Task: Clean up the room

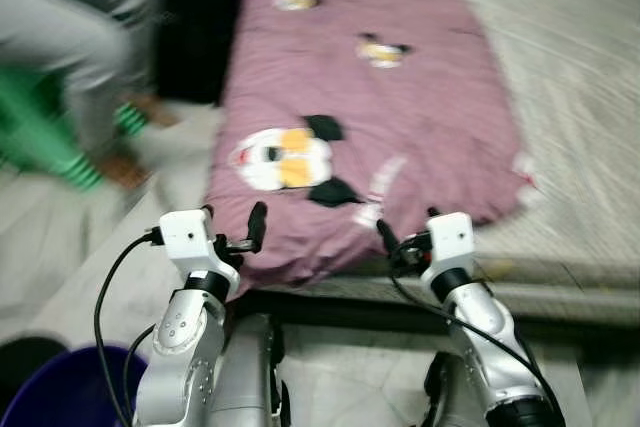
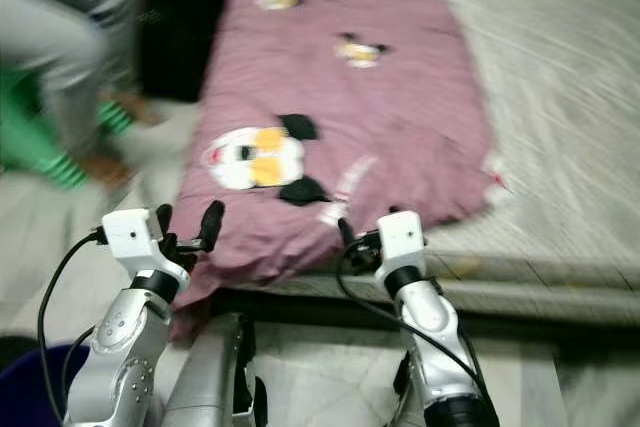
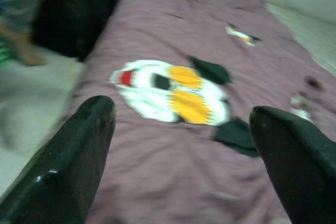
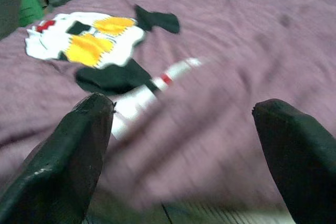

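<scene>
A purple quilt (image 1: pixel 370 107) with cartoon prints lies lengthwise on a bed, and its near end hangs over the front edge. A large white, yellow and black print (image 1: pixel 285 159) sits near that end. My left gripper (image 1: pixel 235 232) is raised at the quilt's near left corner, open, with nothing between its fingers (image 3: pixel 79 150). My right gripper (image 1: pixel 408 232) is at the quilt's near edge further right, also open and empty; its fingers (image 4: pixel 73 150) frame the quilt's hem. The frames are blurred.
A grey striped mattress (image 1: pixel 570 97) lies bare to the right of the quilt. A person in grey trousers (image 1: pixel 80 37) is on a green stool (image 1: pixel 40 137) at the left. A black object (image 1: pixel 195 27) stands beside the bed. A blue bin (image 1: pixel 60 387) is near my left side.
</scene>
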Robot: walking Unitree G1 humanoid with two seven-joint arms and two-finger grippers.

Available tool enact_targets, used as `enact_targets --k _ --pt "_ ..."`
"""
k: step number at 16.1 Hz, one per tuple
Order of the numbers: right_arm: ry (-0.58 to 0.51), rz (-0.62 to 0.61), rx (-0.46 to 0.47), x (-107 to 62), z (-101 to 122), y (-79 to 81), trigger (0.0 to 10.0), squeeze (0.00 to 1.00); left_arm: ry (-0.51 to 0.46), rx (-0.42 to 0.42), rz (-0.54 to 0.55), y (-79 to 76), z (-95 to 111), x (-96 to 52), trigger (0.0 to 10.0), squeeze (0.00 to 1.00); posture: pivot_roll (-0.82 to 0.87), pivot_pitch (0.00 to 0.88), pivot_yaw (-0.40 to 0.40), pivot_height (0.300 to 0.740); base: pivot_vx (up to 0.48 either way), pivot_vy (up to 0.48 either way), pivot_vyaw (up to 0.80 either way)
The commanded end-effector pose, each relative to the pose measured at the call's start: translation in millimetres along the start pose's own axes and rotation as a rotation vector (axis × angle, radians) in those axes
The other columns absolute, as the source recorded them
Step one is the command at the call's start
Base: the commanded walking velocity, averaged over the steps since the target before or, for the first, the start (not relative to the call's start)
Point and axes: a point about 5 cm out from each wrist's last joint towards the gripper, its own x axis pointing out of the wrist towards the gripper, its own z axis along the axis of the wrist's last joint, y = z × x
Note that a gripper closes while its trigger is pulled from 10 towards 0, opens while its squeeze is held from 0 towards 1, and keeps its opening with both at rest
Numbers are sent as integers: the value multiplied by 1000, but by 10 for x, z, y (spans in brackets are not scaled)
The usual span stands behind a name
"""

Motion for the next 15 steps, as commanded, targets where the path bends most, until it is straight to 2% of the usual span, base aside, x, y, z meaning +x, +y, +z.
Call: enact_targets --k 1,10,12,14,15 --pt "11 10 4 -28 -40 17 10000 0 -2 -5 0 4 -6 -10 10000 0 42 164 24 559 0 0 800" --pt "8 -13 39 -25 -43 -19 10000 0 18 -9 13 16 -38 -1 10000 0 43 168 22 559 0 0 0" --pt "-20 -27 60 -23 6 -44 10000 0 18 -7 15 10 -28 -8 10000 0 48 169 24 539 0 0 0" --pt "-38 -39 64 15 72 -60 10000 0 14 9 22 18 -4 -17 10000 0 58 169 27 534 0 0 0" --pt "-41 -35 77 49 97 -60 10000 0 8 43 33 46 20 -33 10000 0 67 168 28 534 0 0 0"
